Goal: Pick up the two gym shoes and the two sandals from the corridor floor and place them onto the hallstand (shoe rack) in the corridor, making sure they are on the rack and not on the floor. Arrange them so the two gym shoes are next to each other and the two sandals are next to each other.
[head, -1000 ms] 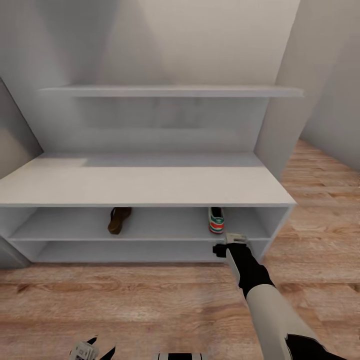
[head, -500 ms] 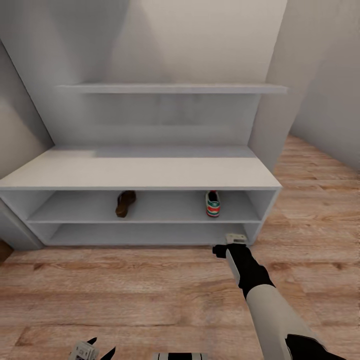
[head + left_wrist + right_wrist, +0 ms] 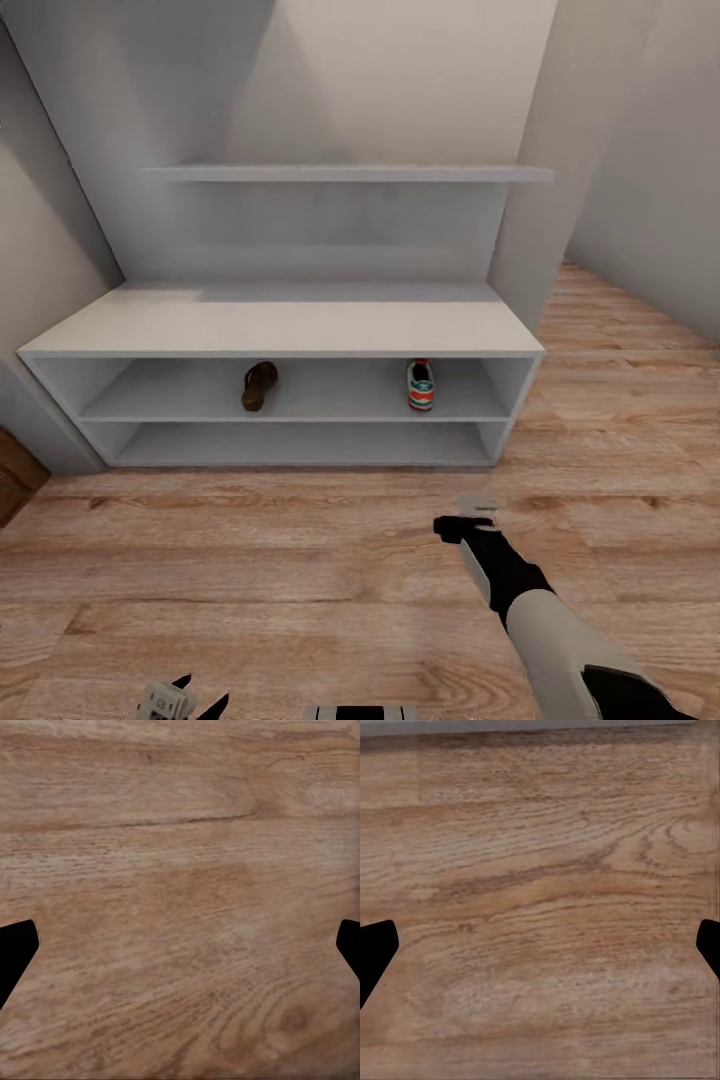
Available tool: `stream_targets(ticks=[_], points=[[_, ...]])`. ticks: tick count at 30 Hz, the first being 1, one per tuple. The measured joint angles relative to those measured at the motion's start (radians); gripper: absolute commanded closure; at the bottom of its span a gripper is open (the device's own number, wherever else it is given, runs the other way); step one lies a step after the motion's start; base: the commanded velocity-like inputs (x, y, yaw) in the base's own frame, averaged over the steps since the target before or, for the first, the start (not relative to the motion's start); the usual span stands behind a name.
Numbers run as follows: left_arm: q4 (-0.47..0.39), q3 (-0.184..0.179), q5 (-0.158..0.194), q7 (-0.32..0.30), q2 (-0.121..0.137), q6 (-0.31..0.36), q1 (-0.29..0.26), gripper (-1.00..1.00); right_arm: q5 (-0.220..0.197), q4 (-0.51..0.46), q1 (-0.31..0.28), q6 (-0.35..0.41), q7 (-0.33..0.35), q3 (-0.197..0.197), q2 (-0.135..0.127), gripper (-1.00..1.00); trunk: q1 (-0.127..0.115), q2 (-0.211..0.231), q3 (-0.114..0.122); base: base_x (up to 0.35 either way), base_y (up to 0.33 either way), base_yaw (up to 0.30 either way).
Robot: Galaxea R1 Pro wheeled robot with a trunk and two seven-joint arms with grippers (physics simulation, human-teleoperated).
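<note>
Nearest you, the left gripper [image 3: 190, 700] is sitting at approx 7 o'clock at the head view's lower edge, over the corridor floor [image 3: 300, 560]. In its wrist view the fingertips [image 3: 15, 952] are showing at opposite edges w/ bare planks between them, so its fingers are spread wide apart, holding nothing.

Your right arm [image 3: 550, 630] is reaching fwd from approx 5 o'clock. The right gripper [image 3: 470, 515] is hanging over the planks, short of the rack's front edge. Its wrist view is showing the fingertips [image 3: 375, 952] far apart too, only wood grain between them, w/ a pale strip of the rack's base [image 3: 540, 726] at the far edge.

Farther out, toward 12 o'clock, the hallstand [image 3: 280, 325] is standing against the wall. On its upper open shelf level, one gym shoe [image 3: 420, 385] is resting at the right end, heel toward you. One sandal [image 3: 259, 385] is lying on the same level nearer the middle, well apart from the shoe. Lower level looks bare from here.

Beyond that, a floating wall shelf [image 3: 350, 173] is running across above the bench top.
</note>
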Motion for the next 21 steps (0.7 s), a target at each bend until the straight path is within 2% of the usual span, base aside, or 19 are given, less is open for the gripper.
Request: stream_targets(ticks=[4, 5, 6, 9, 10, 13, 16, 21], points=[[0.003, 0.002, 0.0, 0.021, 0.0, -0.001, 0.0, -1.0, 0.0, 0.113, 0.01, -0.14, 0.004, -0.001, -0.039, -1.0, 0.0, 0.0, 0.0, -0.039, 0.0, 0.0], [0.01, 0.003, 0.004, 0.061, -0.002, -0.002, 0.0, -1.0, 0.001, 0.223, 0.017, -0.26, 0.005, 0.001, -0.083, -1.0, 0.0, 0.0, 0.0, -0.01, 0.0, 0.0], [0.014, 0.003, 0.006, 0.086, -0.004, -0.002, 0.001, -1.0, 0.0, 0.289, 0.019, -0.325, 0.006, 0.002, -0.108, -1.0, 0.0, 0.0, 0.0, -0.008, 0.0, 0.0], [0.018, 0.004, 0.008, 0.138, -0.008, -0.003, 0.001, -1.0, 0.001, 0.354, 0.035, -0.437, 0.008, 0.003, -0.142, -1.0, 0.0, 0.0, 0.0, -0.004, 0.0, 0.0], [0.02, 0.003, 0.009, 0.17, -0.01, -0.003, 0.001, -1.0, 0.0, 0.374, 0.074, -0.495, 0.009, 0.002, -0.154, -1.0, 0.0, 0.0, 0.0, -0.002, 0.0, 0.0], [0.022, 0.004, 0.011, 0.204, -0.012, -0.004, 0.0, -1.0, 0.0, 0.386, 0.155, -0.563, 0.01, 0.002, -0.164, -1.0, 0.0, 0.0, 0.0, 0.0, 0.0, 0.0], [0.022, 0.004, 0.012, 0.214, -0.015, -0.006, 0.0, -1.0, 0.0, 0.39, 0.19, -0.6, 0.01, 0.002, -0.168, -1.0, 0.0, 0.0, 0.0, 0.0, 0.0, 0.0], [0.034, 0.004, 0.013, 0.22, -0.017, -0.034, 0.001, -1.0, -0.003, 0.392, 0.212, -0.625, 0.007, 0.003, -0.171, -1.0, 0.0, 0.0, 0.0, 0.0, 0.0, 0.0]])
